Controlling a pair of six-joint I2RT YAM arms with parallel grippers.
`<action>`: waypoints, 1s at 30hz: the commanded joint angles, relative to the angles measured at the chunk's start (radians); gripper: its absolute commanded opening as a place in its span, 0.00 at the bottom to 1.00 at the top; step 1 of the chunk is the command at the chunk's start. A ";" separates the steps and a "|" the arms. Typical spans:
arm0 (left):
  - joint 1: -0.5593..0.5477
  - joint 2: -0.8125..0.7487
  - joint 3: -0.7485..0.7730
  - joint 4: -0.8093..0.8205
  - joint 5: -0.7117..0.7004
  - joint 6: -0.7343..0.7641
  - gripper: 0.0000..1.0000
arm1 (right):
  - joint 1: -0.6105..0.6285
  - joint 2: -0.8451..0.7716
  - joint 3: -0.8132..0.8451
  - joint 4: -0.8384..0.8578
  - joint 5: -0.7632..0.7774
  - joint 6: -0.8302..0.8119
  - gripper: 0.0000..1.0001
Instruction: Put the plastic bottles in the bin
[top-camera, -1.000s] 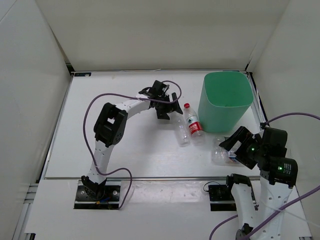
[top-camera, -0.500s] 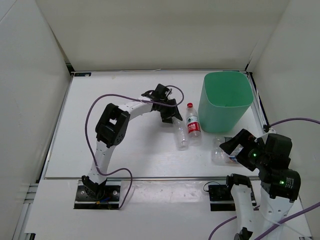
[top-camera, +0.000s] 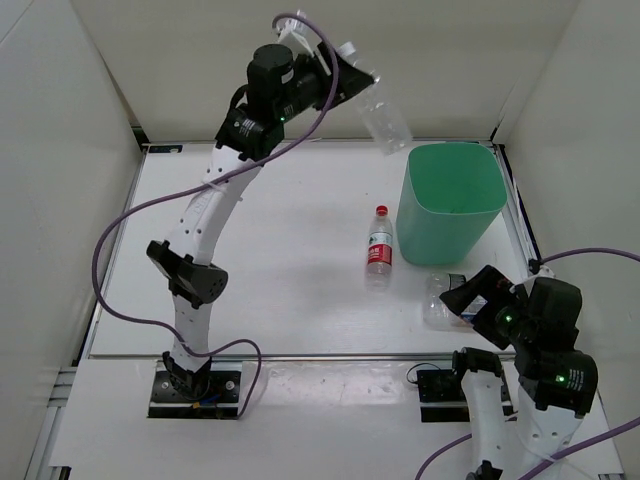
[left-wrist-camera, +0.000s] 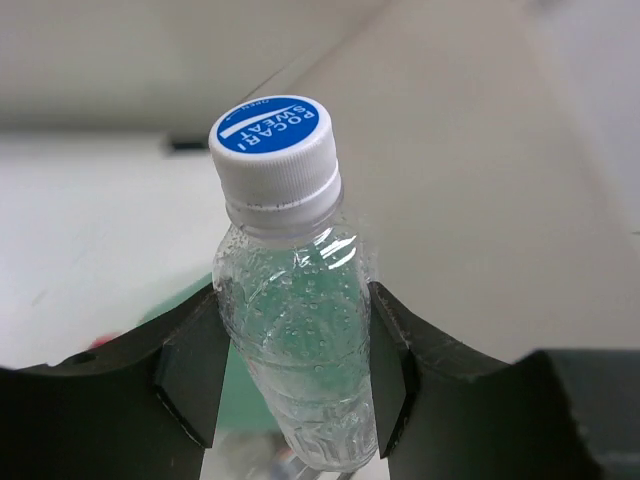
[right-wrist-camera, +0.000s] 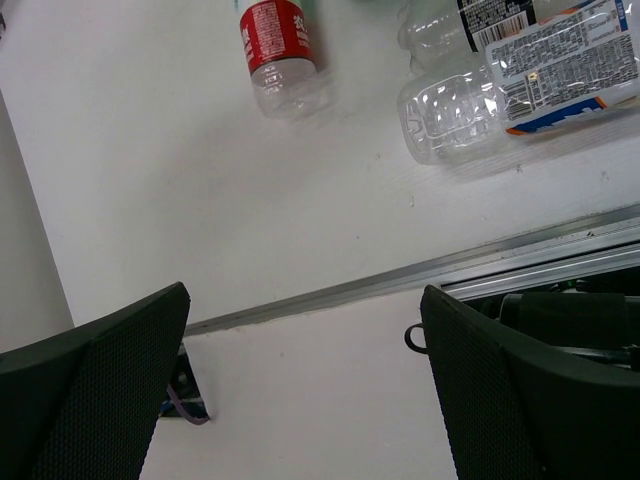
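My left gripper (top-camera: 352, 82) is raised high at the back, shut on a clear plastic bottle (top-camera: 386, 120) that hangs tilted just above and left of the mint-green bin (top-camera: 452, 205). In the left wrist view this bottle (left-wrist-camera: 295, 300) has a white cap with a blue top, and both pads (left-wrist-camera: 190, 375) press its sides. A red-capped bottle (top-camera: 378, 245) lies on the table left of the bin. Another clear bottle (top-camera: 438, 302) lies in front of the bin, beside my open right gripper (top-camera: 466, 298). The right wrist view shows labelled bottles (right-wrist-camera: 510, 85) and the red-labelled bottle (right-wrist-camera: 277, 45).
White walls enclose the table (top-camera: 250, 270) on three sides. A metal rail (top-camera: 300, 355) runs along its near edge. The left arm's purple cable (top-camera: 130, 225) loops over the left half. The bin stands in the far right corner.
My left gripper closed on the white-capped bottle and lifted it from the table up beside the bin's rim. The red-capped bottle shifted slightly. The right arm barely moved.
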 joint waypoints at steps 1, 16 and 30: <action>-0.079 0.111 0.129 0.060 0.037 0.024 0.57 | 0.006 -0.030 0.011 -0.088 0.029 0.012 1.00; -0.279 0.259 0.127 0.330 -0.127 0.161 1.00 | 0.006 0.024 0.062 -0.039 0.017 -0.007 1.00; 0.040 -0.153 -0.704 0.330 0.174 0.113 1.00 | 0.006 0.024 -0.003 -0.001 0.026 0.002 1.00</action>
